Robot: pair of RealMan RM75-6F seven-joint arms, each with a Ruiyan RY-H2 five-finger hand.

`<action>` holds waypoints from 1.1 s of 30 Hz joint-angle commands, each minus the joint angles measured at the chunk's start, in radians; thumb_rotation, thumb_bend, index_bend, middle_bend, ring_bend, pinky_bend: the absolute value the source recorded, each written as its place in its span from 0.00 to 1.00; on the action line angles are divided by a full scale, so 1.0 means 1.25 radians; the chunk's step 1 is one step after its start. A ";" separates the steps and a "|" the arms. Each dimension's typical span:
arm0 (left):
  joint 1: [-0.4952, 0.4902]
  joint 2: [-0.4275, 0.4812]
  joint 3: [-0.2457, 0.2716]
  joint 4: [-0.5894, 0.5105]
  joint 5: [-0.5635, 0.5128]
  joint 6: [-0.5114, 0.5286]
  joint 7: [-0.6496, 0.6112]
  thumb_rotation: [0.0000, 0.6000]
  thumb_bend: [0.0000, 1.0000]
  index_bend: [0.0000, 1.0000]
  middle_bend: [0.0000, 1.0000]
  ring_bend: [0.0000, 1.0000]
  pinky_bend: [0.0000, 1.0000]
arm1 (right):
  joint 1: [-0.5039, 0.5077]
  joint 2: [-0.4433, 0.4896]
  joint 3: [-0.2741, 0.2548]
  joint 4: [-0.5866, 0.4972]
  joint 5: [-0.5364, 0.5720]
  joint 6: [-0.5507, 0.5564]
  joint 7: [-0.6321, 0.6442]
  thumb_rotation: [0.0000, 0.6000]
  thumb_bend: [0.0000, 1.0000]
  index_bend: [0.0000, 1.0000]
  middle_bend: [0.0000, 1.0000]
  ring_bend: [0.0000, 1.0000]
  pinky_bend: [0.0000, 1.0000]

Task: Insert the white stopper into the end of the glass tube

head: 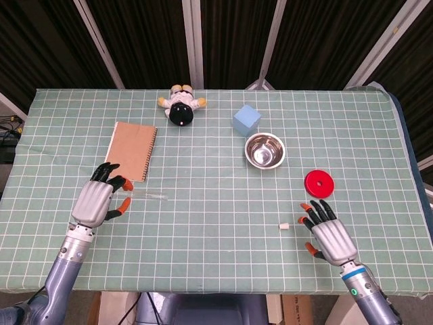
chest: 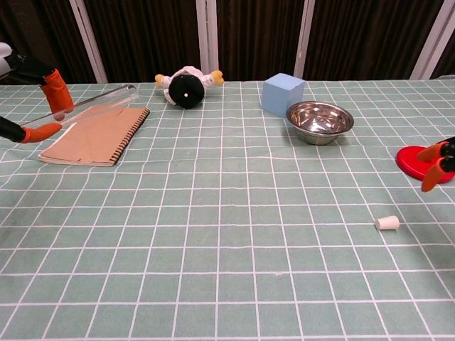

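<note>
**Stopper lies free on the table, tube is held in the left hand**

The white stopper [head: 285, 225] lies on its side on the green checked table [head: 216, 176], toward the front edge and right of the middle. Nothing touches it. The right hand [head: 328, 235] hovers just beside it on the right, palm down, with its orange-tipped fingers [chest: 435, 177] spread apart and holding nothing.

The glass tube [chest: 96, 102] is near the left edge of the table. The left hand [head: 97, 202] pinches it at one end between the thumb and a finger, and the tube is lifted off the cloth and tilted, with its free open end pointing toward the middle of the table, just past the near corner of the brown notebook [head: 130, 150].

Between the stopper and the right edge lies a red disc [head: 319, 183]. Behind it stands a steel bowl [head: 264, 149], then a pale blue cube [head: 246, 120]. A black and white plush toy [head: 182, 105] lies at the back edge.
</note>
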 commanded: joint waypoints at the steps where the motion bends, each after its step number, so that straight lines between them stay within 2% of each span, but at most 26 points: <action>1: 0.000 0.000 -0.003 0.003 -0.002 -0.004 0.000 1.00 0.67 0.55 0.52 0.15 0.12 | 0.016 -0.035 0.004 0.010 0.014 -0.019 -0.028 1.00 0.32 0.39 0.15 0.05 0.02; 9: -0.001 0.004 -0.014 0.008 -0.003 -0.013 -0.009 1.00 0.67 0.55 0.52 0.15 0.12 | 0.041 -0.095 0.025 0.035 0.063 -0.044 -0.075 1.00 0.32 0.44 0.16 0.06 0.04; 17: -0.001 0.008 -0.019 0.013 -0.002 -0.021 -0.014 1.00 0.67 0.55 0.52 0.15 0.12 | 0.061 -0.123 0.044 0.048 0.107 -0.056 -0.105 1.00 0.33 0.45 0.16 0.06 0.04; 33: -0.005 0.007 -0.032 0.017 -0.005 -0.031 -0.012 1.00 0.67 0.55 0.52 0.15 0.12 | 0.084 -0.167 0.048 0.078 0.191 -0.075 -0.168 1.00 0.40 0.45 0.16 0.06 0.04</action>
